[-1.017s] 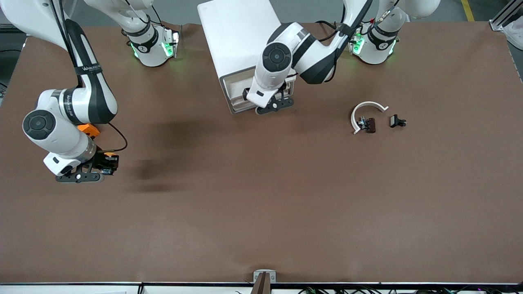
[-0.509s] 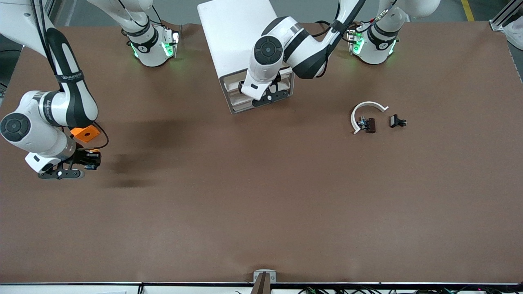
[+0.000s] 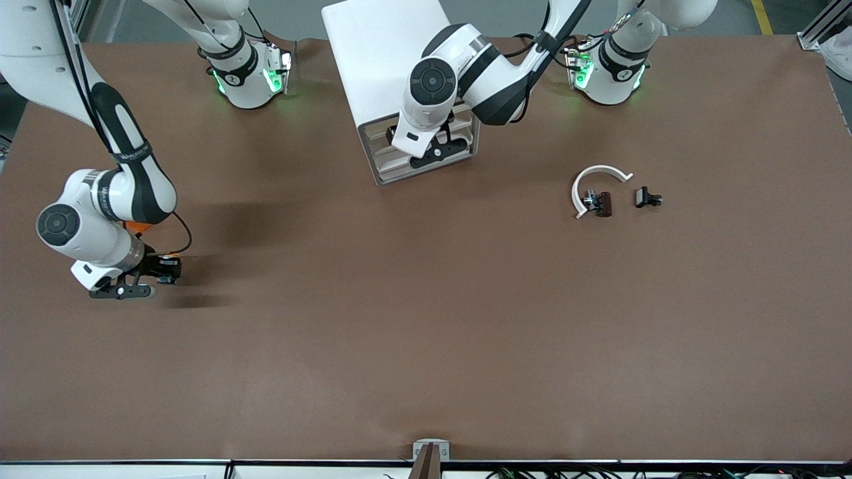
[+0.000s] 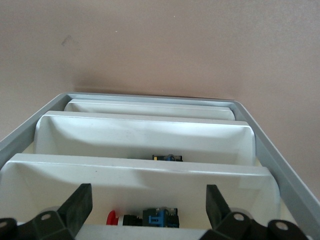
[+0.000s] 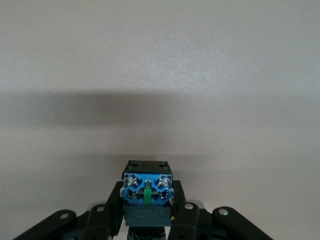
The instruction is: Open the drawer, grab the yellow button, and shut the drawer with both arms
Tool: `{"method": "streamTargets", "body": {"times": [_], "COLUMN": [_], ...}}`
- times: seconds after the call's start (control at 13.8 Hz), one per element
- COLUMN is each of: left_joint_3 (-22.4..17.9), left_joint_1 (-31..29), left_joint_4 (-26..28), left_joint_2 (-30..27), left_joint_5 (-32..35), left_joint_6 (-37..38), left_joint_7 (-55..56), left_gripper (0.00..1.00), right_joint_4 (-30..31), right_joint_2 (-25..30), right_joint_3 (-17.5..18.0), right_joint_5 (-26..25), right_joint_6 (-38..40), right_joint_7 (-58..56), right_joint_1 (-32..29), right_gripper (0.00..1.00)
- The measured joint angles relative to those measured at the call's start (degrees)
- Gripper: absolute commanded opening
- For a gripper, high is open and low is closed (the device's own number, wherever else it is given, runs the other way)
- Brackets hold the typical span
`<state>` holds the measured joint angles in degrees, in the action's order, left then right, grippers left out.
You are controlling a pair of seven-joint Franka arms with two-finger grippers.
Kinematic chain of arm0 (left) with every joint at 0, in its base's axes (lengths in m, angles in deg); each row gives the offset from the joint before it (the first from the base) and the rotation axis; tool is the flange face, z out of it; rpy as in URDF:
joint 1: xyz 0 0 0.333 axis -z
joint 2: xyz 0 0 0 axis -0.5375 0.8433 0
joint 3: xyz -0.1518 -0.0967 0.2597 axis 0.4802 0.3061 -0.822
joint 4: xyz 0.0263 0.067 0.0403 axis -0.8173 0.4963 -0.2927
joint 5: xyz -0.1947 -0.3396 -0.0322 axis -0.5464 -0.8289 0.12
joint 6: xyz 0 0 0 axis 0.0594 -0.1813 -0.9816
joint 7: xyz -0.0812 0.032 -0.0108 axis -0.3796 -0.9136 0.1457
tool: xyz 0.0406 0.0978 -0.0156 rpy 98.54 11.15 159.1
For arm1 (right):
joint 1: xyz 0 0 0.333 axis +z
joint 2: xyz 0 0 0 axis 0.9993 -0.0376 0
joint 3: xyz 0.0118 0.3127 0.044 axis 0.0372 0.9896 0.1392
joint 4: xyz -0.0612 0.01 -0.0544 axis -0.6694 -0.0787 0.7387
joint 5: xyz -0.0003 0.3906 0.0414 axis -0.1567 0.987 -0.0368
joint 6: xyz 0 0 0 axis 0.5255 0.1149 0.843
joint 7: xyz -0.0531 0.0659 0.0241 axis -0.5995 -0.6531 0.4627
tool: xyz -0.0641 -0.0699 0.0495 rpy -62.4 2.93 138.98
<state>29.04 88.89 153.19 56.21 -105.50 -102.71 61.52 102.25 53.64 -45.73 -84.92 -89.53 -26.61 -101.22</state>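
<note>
My right gripper [image 3: 163, 269] is shut on the button [image 3: 172, 265] and holds it low over the bare table at the right arm's end. In the right wrist view the button's blue and black body [image 5: 147, 187] sits clamped between the fingers [image 5: 112, 207]; its cap is hidden. My left gripper [image 3: 432, 150] is open at the front of the white cabinet [image 3: 386, 60]. In the left wrist view its fingers [image 4: 80, 205] stand wide apart on either side of a beige drawer [image 4: 145, 172] front. Another button part with a red cap [image 4: 150, 218] lies inside that drawer.
An orange block [image 3: 135, 226] is mostly hidden under the right arm. A white curved strip [image 3: 596, 174] with a dark clip [image 3: 602, 203] and a second clip [image 3: 647, 197] lie toward the left arm's end. Other drawer fronts [image 4: 145, 135] show inside the cabinet's grey frame.
My left gripper has moved from the cabinet's front edge in against the drawer fronts. My right arm has swung about with the button and now holds it lower over the table.
</note>
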Motion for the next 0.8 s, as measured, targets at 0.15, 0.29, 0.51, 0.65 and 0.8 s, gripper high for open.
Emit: {"method": "streamTargets", "body": {"times": [0.15, 0.29, 0.51, 0.65, 0.8], "left_joint_3": [-0.29, -0.65, -0.89, -0.93, -0.94], "left_joint_1": [-0.99, -5.09, -14.04, -19.38, -24.08], "left_joint_4": [-0.58, -1.95, -4.86, -6.32, -7.76], "left_joint_2": [-0.02, -0.07, -0.11, -0.28, -0.5], "left_joint_5": [0.0, 0.35, 4.71, 8.66, 11.03], "left_joint_6": [-0.06, -0.13, -0.06, -0.04, -0.01], "left_joint_7": [0.43, 0.48, -0.18, -0.33, -2.31], "left_gripper": [1.0, 1.0, 1.0, 1.0, 1.0], "right_joint_4": [-0.01, -0.04, 0.02, 0.01, -0.08], "right_joint_2": [-0.61, -0.58, -1.12, -1.53, -1.63], "right_joint_3": [0.0, 0.02, 0.02, 0.04, 0.15], "right_joint_5": [0.0, 0.0, 0.0, 0.0, 0.0], "right_joint_6": [-0.75, -1.39, -3.57, -4.13, -4.13], "right_joint_7": [0.0, 0.0, 0.0, 0.0, 0.0], "right_joint_1": [-0.17, -0.22, -0.31, -0.31, -0.31], "right_gripper": [0.12, 0.16, 0.3, 0.9, 1.0]}}
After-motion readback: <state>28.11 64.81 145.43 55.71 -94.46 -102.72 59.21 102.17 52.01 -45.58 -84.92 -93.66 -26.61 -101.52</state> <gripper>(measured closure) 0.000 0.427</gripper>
